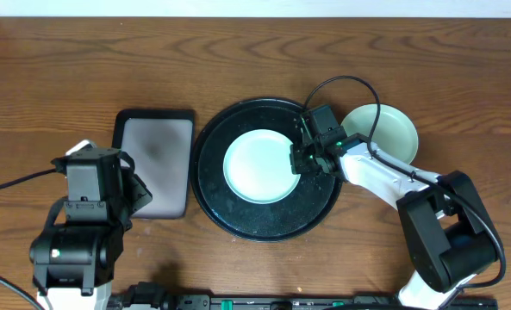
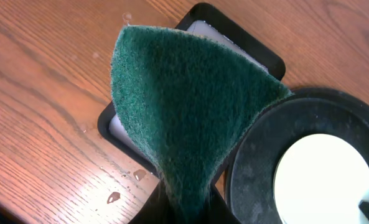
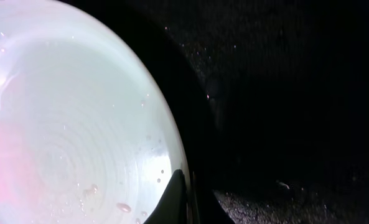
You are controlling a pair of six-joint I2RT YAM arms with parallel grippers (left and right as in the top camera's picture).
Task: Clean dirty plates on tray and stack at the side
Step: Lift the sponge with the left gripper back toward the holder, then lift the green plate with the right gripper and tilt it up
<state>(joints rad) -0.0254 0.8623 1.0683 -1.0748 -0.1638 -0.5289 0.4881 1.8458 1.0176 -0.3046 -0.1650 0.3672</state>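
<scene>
Plate [image 1: 259, 166] flat, face up, on tray [image 1: 255, 222] (round)

The pad [image 2: 184, 106] in my left pincer [image 2: 184, 210] is coarse, fuzzy green scouring fibre, matt all over. The plate [image 1: 259, 166] looks like smooth pale plastic, glossy and beaded with water, and the black tray [image 1: 210, 185] under it shines wet and speckled. The counter [image 1: 255, 52] is brown grained wood with a soft sheen.

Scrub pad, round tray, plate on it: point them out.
scrub pad [image 2: 184, 112], left wrist view, mid face.
round tray [image 1: 207, 170], overhead view, bare left side.
plate [image 1: 258, 166], overhead view, centre.
</scene>
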